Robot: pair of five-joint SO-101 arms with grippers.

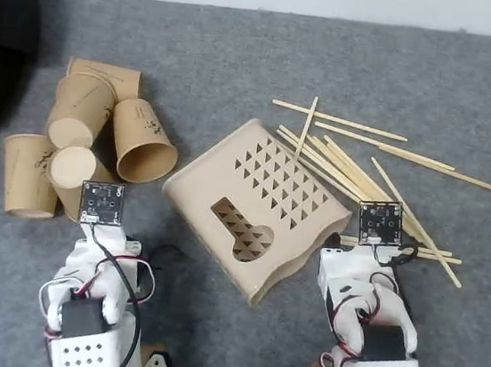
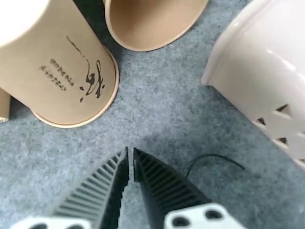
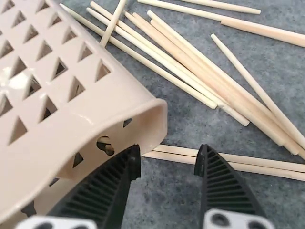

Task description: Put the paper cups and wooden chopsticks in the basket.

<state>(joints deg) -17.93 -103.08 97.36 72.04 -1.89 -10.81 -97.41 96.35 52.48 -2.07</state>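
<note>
Basket (image 1: 228, 177) lies tipped on grey carpet (image 1: 243, 58); left gripper (image 2: 130, 155) closed, right gripper (image 3: 167, 160) parted.

Five paper cups (image 1: 143, 140) are lying in a cluster at about 9 o'clock of the one basket (image 1: 228, 177) on the surface (image 1: 438, 73). Roughly a dozen wooden chopsticks (image 1: 341, 173) are lying from 12 to 3 o'clock of it, overlapping too much for an exact count. Two arms are standing at 6 o'clock, the left arm (image 1: 91, 308) and the right arm (image 1: 370, 333).
</note>
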